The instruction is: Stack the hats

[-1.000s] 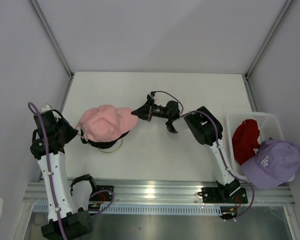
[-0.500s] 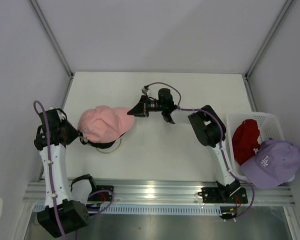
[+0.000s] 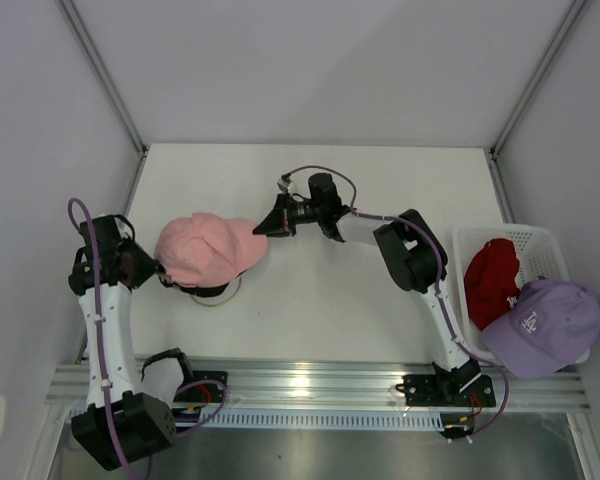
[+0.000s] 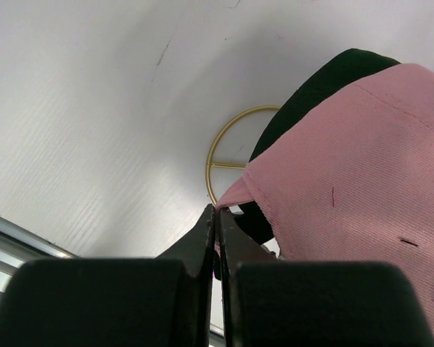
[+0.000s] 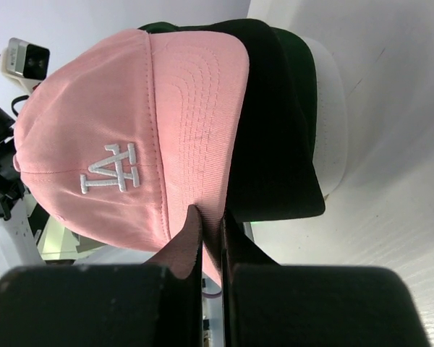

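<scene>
A pink hat (image 3: 205,250) lies on top of a black hat (image 3: 212,289) over a gold wire stand (image 3: 234,296) at the table's left. My left gripper (image 3: 163,272) is shut on the pink hat's back edge; in the left wrist view its jaws (image 4: 217,211) pinch the pink hat (image 4: 347,166) just above the gold wire stand (image 4: 220,144). My right gripper (image 3: 263,228) is shut on the pink brim; in the right wrist view it (image 5: 211,213) clamps the pink hat (image 5: 130,123) beside the black hat's brim (image 5: 275,144).
A white mesh basket (image 3: 540,240) stands at the right edge, holding a red hat (image 3: 490,280) and a lavender hat (image 3: 545,325) with a white logo. Grey walls close in the table on three sides. An aluminium rail runs along the near edge.
The right wrist has moved lower and turned, still holding the brim. The pink hat has flattened and settled lower on the stack. The left arm shifted slightly.
</scene>
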`<action>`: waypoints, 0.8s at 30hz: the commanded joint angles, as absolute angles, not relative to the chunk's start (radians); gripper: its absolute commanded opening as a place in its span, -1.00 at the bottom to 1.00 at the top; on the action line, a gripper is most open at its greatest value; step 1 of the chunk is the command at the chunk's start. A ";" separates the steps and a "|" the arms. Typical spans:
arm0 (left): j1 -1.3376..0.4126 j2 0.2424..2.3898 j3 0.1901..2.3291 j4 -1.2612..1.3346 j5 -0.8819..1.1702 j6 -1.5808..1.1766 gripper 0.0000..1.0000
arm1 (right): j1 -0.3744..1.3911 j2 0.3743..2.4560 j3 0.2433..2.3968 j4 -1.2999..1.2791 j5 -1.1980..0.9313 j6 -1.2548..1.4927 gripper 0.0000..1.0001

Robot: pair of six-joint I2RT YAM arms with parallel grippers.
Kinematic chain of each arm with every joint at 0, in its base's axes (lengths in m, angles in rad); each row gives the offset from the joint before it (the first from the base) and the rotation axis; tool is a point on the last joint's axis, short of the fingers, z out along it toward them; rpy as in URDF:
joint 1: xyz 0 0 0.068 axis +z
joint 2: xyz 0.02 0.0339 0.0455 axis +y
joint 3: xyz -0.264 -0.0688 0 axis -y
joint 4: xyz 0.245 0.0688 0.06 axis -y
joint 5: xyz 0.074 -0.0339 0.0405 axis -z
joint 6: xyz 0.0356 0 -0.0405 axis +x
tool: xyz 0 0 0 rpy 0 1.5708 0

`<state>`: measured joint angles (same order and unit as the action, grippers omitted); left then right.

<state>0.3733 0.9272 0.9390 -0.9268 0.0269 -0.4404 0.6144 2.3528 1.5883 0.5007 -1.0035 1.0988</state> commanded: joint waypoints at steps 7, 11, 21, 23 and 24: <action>0.380 0.896 0.980 -0.940 -0.094 -0.371 -0.81 | 0.609 2.359 1.617 0.081 -0.809 0.796 -0.99; 0.380 0.891 0.999 -0.943 -0.089 -0.368 -0.56 | 0.607 2.342 1.621 0.054 -0.775 0.798 -0.66; 0.380 0.870 1.202 -1.014 -0.117 -0.345 0.64 | 0.561 2.280 1.776 -0.247 -0.669 0.595 0.54; 0.380 0.874 1.284 -1.049 -0.138 -0.347 0.75 | 0.545 2.244 1.822 -0.337 -0.643 0.533 0.59; 0.379 0.883 1.310 -1.061 -0.143 -0.347 0.98 | 0.538 2.232 1.844 -0.362 -0.625 0.516 0.61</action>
